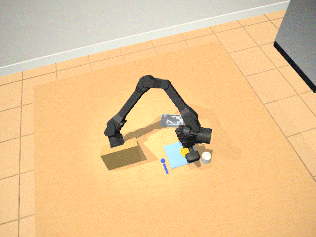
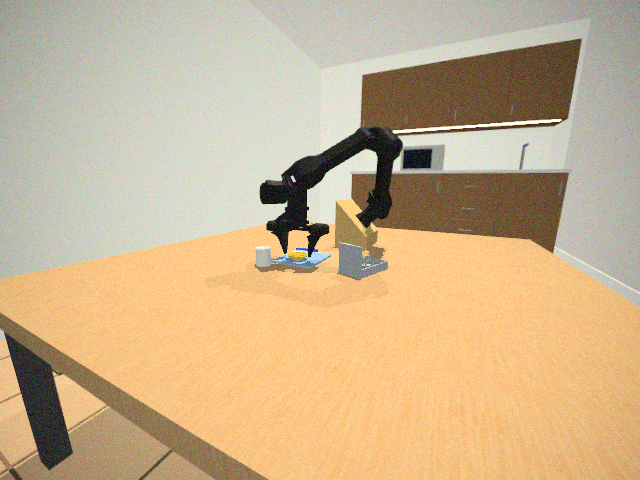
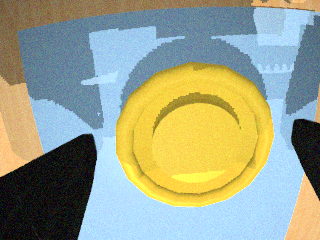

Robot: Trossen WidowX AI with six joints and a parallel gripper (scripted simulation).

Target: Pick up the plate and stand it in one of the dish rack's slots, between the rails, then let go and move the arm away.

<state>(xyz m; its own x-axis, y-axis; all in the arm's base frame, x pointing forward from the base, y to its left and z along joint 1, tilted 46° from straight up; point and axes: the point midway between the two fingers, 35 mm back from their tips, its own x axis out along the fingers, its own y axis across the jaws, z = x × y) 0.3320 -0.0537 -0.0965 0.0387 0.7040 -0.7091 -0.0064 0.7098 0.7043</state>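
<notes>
The yellow plate [image 1: 183,151] [image 2: 297,256] [image 3: 197,142] lies flat on the light blue mat [image 1: 174,159] [image 2: 320,258] [image 3: 115,215]. My gripper [image 2: 297,254] [image 3: 198,138] is open and empty. It points down close above the mat, one finger on each side of the plate, with a gap on both sides in the wrist view. In the top view the gripper hides part of the plate. The grey dish rack [image 1: 165,121] [image 2: 350,260] stands beside the mat, on the table; the arm's shadow falls over its slots in the top view.
A white cup [image 1: 206,157] [image 2: 263,256] stands close by the mat's edge, near the gripper. A blue spoon-like piece [image 1: 165,168] [image 2: 307,250] lies on the mat's other side. A wooden block [image 1: 123,158] [image 2: 347,224] is at the arm's base.
</notes>
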